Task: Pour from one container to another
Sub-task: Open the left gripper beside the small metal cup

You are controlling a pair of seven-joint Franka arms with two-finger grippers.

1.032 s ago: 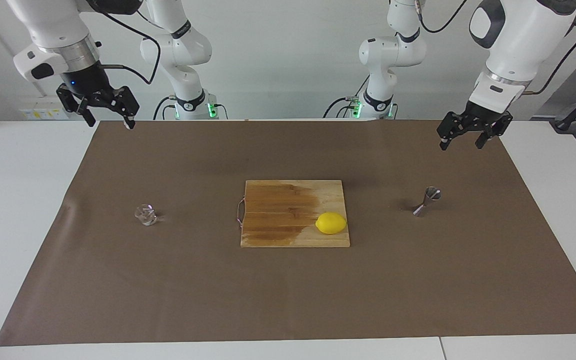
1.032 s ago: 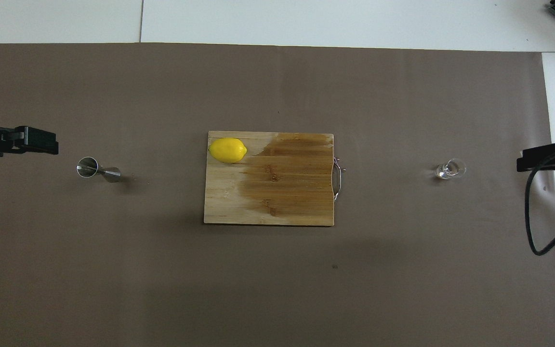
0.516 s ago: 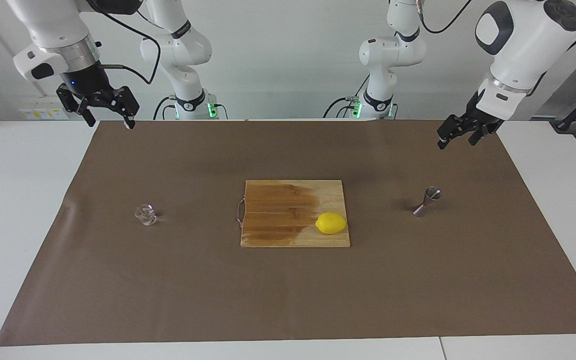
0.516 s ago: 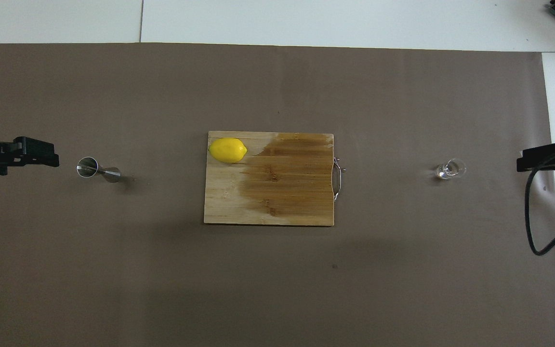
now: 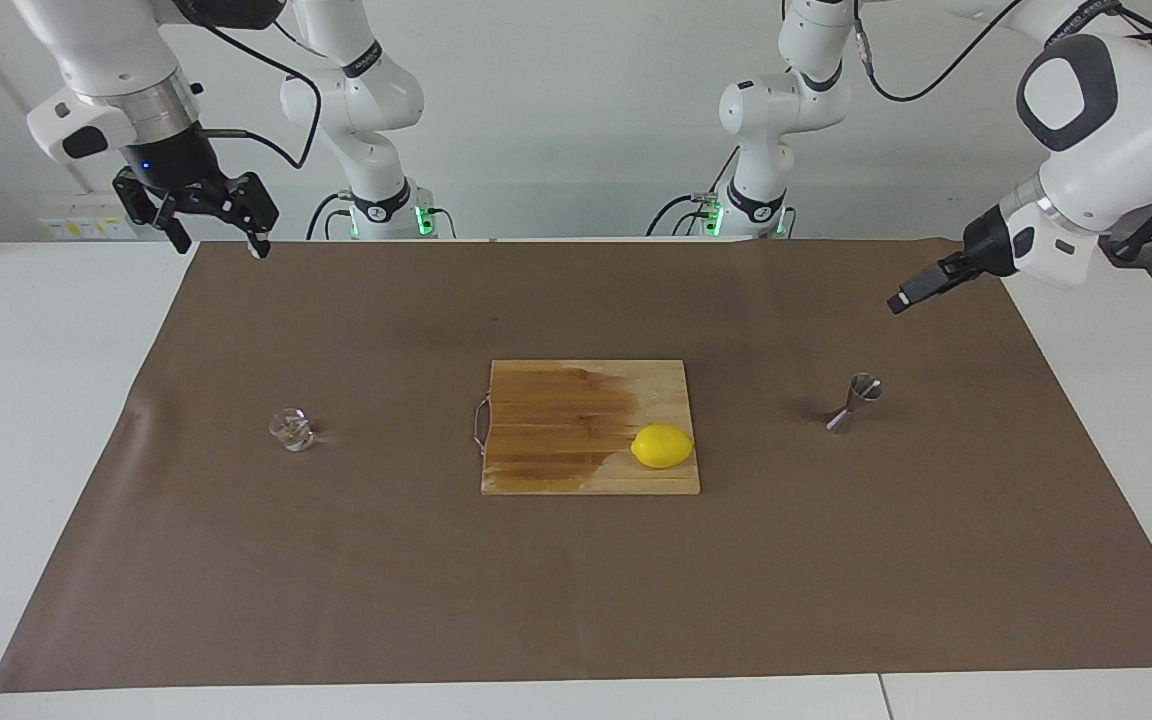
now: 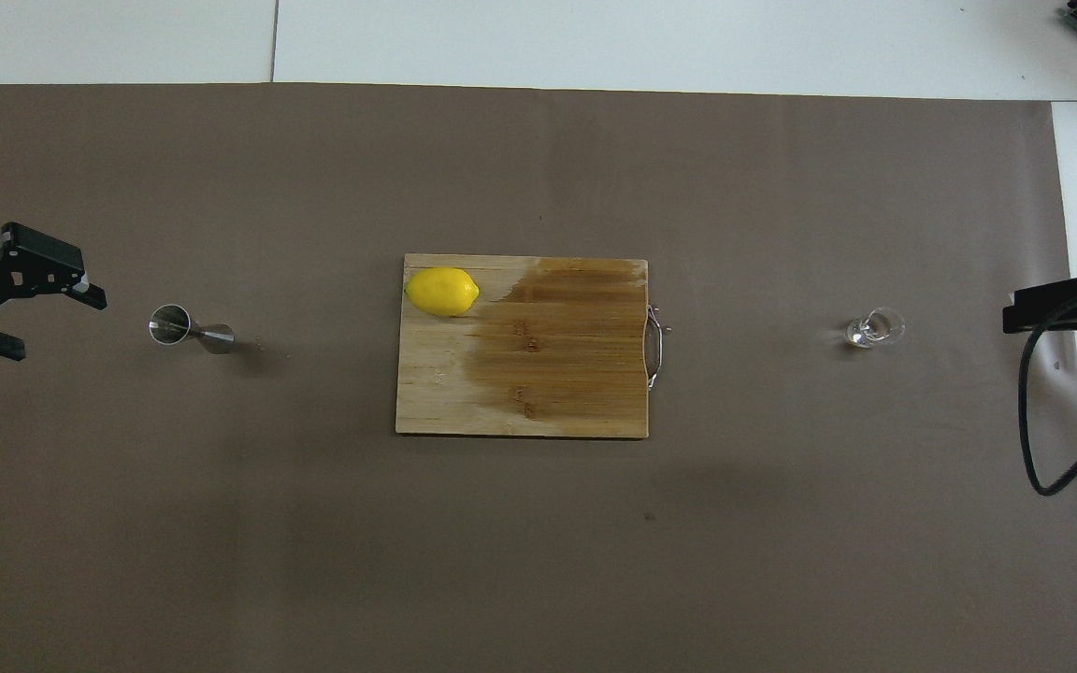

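The steel jigger (image 5: 854,403) stands upright on the brown mat (image 5: 576,590) toward the left arm's end of the table, its long axis vertical, mouth up. It's shiny metal, two cones pinched at a thin waist. The little glass cup (image 5: 291,429) sits upright toward the right arm's end, squat, round and see-through. Between them lies a wooden cutting board (image 5: 556,440), part of it stained darker, with a wire handle facing the cup's end and a smooth yellow lemon (image 5: 662,446) on its corner nearest the jigger. The left gripper (image 6: 38,308) hangs in the air just beside the jigger, fingers spread wide, holding nothing. The right gripper (image 5: 216,225) waits over the mat's edge, also wide open and empty.
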